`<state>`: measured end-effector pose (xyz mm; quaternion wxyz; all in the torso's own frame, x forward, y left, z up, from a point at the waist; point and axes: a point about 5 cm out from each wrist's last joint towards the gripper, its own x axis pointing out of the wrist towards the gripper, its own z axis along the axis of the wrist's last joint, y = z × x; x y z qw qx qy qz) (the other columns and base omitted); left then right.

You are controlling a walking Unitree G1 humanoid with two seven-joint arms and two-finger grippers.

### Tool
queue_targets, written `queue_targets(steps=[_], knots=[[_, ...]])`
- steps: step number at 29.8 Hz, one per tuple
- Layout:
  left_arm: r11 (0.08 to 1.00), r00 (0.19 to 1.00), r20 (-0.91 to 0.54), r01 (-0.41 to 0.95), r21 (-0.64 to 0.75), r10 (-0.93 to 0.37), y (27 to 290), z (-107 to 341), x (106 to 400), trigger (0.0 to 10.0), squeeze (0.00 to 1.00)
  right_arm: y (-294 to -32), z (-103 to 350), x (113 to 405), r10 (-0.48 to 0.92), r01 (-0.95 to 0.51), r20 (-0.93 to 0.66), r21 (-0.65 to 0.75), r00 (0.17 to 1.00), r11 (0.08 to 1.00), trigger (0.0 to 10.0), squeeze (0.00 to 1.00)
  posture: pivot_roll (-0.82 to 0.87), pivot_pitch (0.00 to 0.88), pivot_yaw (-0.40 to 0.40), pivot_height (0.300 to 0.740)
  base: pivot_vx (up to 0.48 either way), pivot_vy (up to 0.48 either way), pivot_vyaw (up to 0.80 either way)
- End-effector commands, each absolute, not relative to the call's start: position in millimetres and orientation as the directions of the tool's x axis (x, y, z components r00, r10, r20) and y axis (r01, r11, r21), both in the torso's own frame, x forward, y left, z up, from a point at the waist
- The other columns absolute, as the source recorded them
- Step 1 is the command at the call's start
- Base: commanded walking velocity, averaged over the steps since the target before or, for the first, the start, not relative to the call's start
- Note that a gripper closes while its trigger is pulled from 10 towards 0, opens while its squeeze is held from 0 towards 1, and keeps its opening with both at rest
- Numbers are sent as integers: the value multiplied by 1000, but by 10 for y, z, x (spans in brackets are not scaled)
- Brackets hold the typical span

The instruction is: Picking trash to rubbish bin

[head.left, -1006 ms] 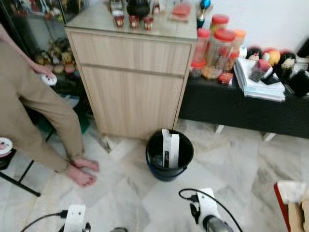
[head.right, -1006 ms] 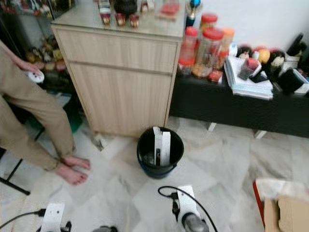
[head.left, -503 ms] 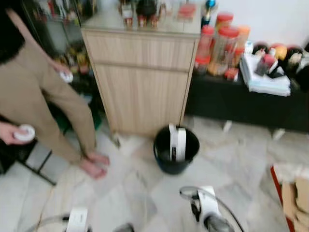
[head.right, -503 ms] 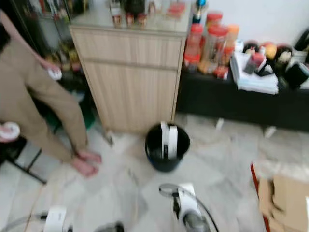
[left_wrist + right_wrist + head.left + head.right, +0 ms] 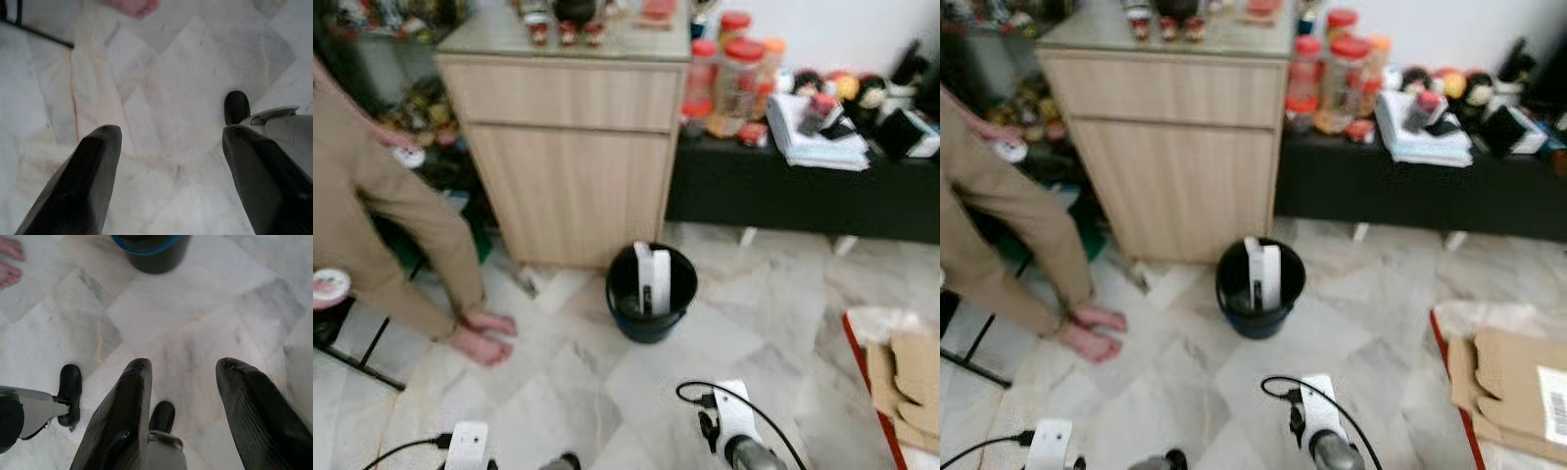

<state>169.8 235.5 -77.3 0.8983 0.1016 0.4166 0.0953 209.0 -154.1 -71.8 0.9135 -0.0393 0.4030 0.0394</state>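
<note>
A black rubbish bin point(image 5: 651, 305) with a blue rim stands on the marble floor in front of a wooden cabinet. Two white cartons point(image 5: 653, 279) stand upright inside it. Both my arms hang low at the bottom of the eye views, the left arm point(image 5: 467, 446) and the right arm point(image 5: 734, 443). My left gripper point(image 5: 168, 131) is open over bare floor with nothing between its fingers. My right gripper point(image 5: 185, 363) is open too, pointing at the floor just short of the bin point(image 5: 151, 249).
A person in tan trousers stands barefoot point(image 5: 481, 336) to the left, near the bin. The wooden cabinet point(image 5: 573, 166) and a low black bench point(image 5: 803, 201) loaded with jars and papers close off the back. Flattened cardboard point(image 5: 901, 382) lies at the right.
The whole picture has swung, so the camera moved. The bin and cartons keep their places; my arms have moved slightly. The person has shifted slightly at the left.
</note>
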Motion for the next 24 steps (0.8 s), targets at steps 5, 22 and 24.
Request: queue_targets(steps=[5, 22, 24], knots=[[961, 630, -733, -83, 263, 255, 2358, -782, 1675, 10000, 0, -1528, -744, 2047, 44, -107, -752, -35, 658, 994, 10000, 0, 164, 131, -21, 740, 0, 0, -756], [956, 628, -732, -73, 285, 266, 2366, -782, 1674, 10000, 0, -1521, -756, 2030, 54, -134, -761, -44, 646, 990, 10000, 0, 165, 134, -24, 740, 0, 0, -751], [950, 622, -734, -56, 306, 273, 2371, -785, 1667, 10000, 0, -1519, -756, 2030, 54, -138, -762, -47, 645, 989, 10000, 0, 164, 135, -24, 740, 0, 0, -747]])
